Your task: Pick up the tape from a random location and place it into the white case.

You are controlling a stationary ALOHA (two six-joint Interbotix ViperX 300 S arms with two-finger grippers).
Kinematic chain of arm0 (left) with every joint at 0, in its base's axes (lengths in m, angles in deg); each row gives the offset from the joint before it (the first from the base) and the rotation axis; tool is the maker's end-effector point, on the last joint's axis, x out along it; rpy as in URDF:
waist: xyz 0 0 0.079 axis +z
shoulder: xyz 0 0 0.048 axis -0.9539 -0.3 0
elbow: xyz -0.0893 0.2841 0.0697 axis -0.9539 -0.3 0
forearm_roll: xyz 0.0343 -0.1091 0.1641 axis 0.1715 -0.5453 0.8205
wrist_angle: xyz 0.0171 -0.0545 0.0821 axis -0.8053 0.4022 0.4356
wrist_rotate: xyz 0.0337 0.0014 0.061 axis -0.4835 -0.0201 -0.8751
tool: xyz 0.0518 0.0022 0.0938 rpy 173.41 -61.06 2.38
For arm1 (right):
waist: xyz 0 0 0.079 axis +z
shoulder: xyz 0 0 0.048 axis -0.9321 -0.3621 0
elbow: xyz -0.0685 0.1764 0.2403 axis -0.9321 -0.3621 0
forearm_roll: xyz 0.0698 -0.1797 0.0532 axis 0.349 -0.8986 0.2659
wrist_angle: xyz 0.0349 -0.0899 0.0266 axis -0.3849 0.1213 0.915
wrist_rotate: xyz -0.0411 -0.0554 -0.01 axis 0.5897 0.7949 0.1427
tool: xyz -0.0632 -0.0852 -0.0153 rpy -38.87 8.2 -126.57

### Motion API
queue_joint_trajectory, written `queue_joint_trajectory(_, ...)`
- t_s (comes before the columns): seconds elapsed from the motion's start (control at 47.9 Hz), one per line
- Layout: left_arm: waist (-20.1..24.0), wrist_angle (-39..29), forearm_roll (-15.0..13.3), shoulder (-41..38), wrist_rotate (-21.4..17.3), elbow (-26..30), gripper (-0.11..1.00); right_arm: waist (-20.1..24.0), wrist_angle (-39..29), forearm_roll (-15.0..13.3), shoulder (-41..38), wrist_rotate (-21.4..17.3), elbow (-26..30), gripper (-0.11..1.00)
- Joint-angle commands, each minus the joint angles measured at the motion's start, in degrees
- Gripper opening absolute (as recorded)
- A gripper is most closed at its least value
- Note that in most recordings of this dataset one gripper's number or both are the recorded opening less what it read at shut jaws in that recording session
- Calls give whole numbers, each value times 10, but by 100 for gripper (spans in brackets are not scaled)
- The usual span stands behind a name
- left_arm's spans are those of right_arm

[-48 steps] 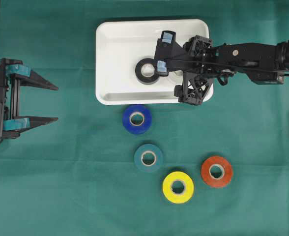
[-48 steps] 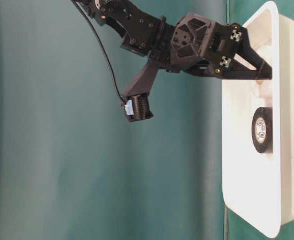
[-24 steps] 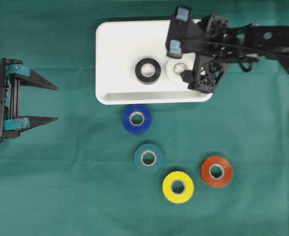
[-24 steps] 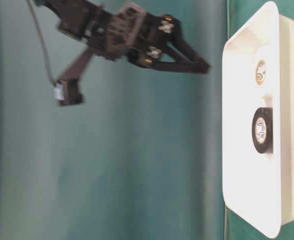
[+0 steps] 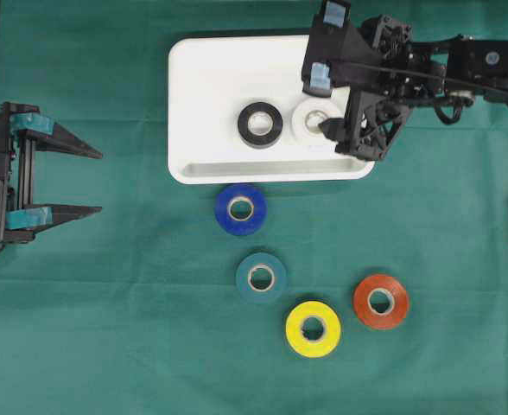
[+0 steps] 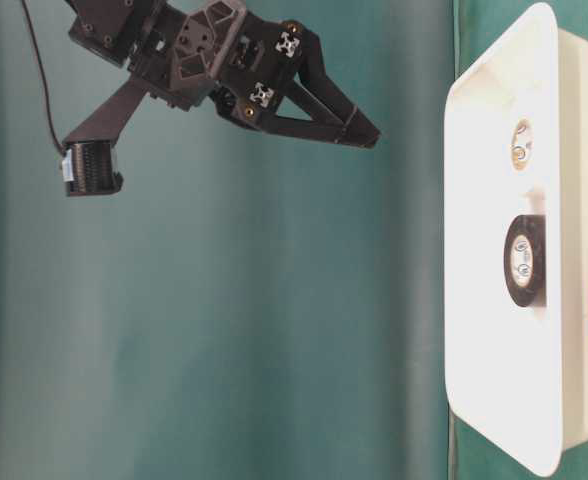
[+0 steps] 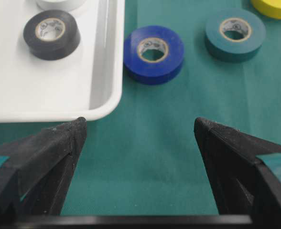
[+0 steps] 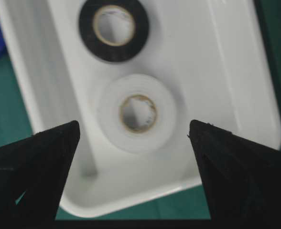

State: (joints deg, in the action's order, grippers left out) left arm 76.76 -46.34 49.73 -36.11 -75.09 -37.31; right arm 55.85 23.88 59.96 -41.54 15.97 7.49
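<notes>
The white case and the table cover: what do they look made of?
The white case looks like smooth, slightly glossy moulded plastic: rounded corners, a raised rim and soft reflections on its floor. The table cover looks like matte green fabric, possibly felt: faint creases, no shine. Neither can be confirmed by look alone.

Glossy smooth white plastic case (image 5: 193, 104), matt green cloth (image 5: 133, 328) beneath, shiny black tape roll (image 5: 260, 124).
</notes>
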Motion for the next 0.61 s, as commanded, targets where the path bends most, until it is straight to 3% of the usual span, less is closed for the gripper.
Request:
queue_joint_trajectory(0.0,2,3,-1,-4,0,7,98,24,9,2,12,-3,11,87)
queue_joint_trajectory(0.313,2,3,-1,-4,0,7,98,116,31,2,12,-28,9,87)
queue_joint_trajectory(0.585,2,2,-1,-4,0,7,98,120,34,-1,31,-25,1,87)
